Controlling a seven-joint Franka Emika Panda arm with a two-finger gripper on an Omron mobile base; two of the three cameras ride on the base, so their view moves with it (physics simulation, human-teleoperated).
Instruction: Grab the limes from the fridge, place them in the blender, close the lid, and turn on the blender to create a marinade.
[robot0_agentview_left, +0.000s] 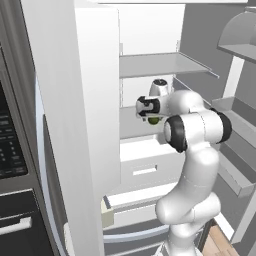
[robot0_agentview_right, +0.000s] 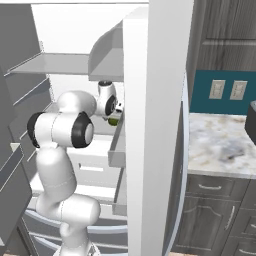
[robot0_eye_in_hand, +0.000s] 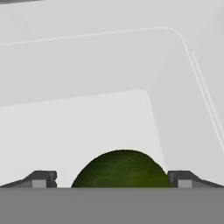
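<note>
a: fingers (robot0_eye_in_hand: 41, 178) are standing wide apart, one at eight o'clock and one at four o'clock in the hand view, with a lime (robot0_eye_in_hand: 121, 169) sitting between them at six o'clock. nothing is clamped yet.

b: and from the base cameras?

a: in the left base view the gripper (robot0_agentview_left: 150, 111) is reaching into the fridge (robot0_agentview_left: 150, 65) over a grey shelf, and the lime (robot0_agentview_left: 153, 120) is peeking out just under the hand. the right base view is showing the same green spot (robot0_agentview_right: 114, 121) beside the gripper (robot0_agentview_right: 118, 111), close to the door's edge.

b: what is worrying you?

a: the fruit is round and glossy. if the jaws are closing off-centre, i'm judging it could squirt out and roll along the shelf, maybe off its front. pushing deeper could also knock it toward the back wall.

b: the second lime?

a: i cannot tell where it is sitting.
</note>
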